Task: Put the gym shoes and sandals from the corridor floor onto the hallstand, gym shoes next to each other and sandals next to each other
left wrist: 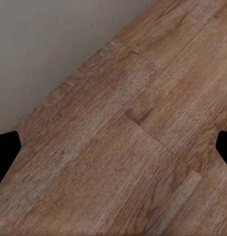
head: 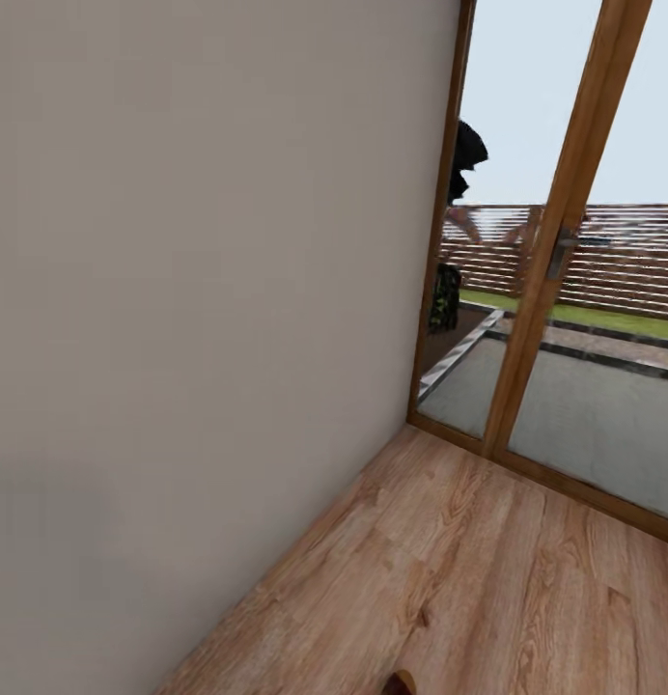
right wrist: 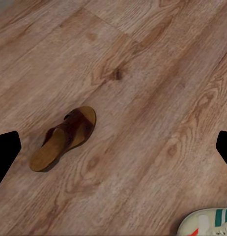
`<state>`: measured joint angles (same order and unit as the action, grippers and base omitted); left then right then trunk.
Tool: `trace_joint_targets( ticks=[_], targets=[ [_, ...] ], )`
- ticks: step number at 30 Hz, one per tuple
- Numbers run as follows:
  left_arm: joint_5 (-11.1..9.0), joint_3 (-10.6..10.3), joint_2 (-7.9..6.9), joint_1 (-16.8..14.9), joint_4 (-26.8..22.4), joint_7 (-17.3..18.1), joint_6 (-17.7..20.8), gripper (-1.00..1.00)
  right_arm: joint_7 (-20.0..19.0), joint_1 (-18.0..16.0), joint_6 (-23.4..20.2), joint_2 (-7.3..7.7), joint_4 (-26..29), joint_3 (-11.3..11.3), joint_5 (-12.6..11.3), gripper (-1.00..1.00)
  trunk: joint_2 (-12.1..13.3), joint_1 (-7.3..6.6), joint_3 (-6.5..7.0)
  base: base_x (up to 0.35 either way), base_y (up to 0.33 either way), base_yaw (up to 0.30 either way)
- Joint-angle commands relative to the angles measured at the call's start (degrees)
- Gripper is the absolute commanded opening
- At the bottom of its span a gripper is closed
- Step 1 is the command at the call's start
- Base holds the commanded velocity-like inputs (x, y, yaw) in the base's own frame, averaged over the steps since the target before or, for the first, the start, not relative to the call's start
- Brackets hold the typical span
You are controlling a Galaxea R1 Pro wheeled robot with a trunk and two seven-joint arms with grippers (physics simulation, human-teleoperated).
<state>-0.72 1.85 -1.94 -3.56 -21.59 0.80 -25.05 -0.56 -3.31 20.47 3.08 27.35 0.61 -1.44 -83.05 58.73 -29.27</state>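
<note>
One brown sandal (right wrist: 64,139) with a tan footbed lies flat on the wood-plank corridor floor (right wrist: 157,88) in the right wrist view. The toe of a white gym shoe (right wrist: 207,223) with green stripes and an orange patch shows at that frame's edge. My right gripper (right wrist: 113,152) hangs open above the floor, apart from both, its black fingertips (right wrist: 5,155) spread wide. My left gripper (left wrist: 113,152) is open too, over bare floor (left wrist: 118,147) beside the wall. A brown sliver, probably a sandal (head: 400,683), pokes in at the head view's lower edge. The hallstand is out of view.
A plain beige wall (head: 199,309) fills the left of the head view and meets the floor along a diagonal. Wood-framed glass doors (head: 551,290) close the corridor ahead, with a terrace and fence outside. Wood flooring (head: 488,579) stretches to the right.
</note>
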Motion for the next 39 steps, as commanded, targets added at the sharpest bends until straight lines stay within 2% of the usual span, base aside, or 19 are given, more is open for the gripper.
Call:
trace_joint_targets(
  ticks=[1, 5, 13, 30, 39],
  targets=[
    [-0.1, 0.1, 0.01, 0.0, 0.1, 0.1, -0.2, 1.0, -0.1, 0.0, 0.2, -0.01, 0.0, 0.1, -0.1, 1.0, 0.0, 0.0, -0.06, 0.0, 0.291, 0.0],
    [-0.1, 0.1, 0.01, 0.0, 0.1, 0.1, -0.2, 1.0, -0.1, 0.0, 0.2, -0.01, 0.0, 0.1, -0.1, 1.0, 0.0, 0.0, -0.06, 0.0, 0.256, 0.0],
    [-0.1, 0.1, 0.01, 0.0, 0.1, 0.1, -0.2, 1.0, -0.1, 0.0, 0.2, -0.01, -0.1, 0.1, -0.1, 1.0, 0.0, 0.0, -0.06, 0.0, 0.041, -0.043],
    [-0.1, 0.1, 0.01, 0.0, 0.1, 0.1, -0.2, 1.0, -0.1, 0.0, 0.2, -0.01, -0.1, 0.1, -0.1, 1.0, 0.0, 0.0, -0.06, 0.0, 0.002, -0.25],
    [-0.1, 0.1, 0.01, 0.0, 0.1, 0.1, -0.2, 1.0, -0.1, 0.0, 0.2, -0.01, 0.0, 0.1, -0.1, 1.0, 0.0, 0.0, -0.06, 0.099, 0.208, -0.042]
  ],
)
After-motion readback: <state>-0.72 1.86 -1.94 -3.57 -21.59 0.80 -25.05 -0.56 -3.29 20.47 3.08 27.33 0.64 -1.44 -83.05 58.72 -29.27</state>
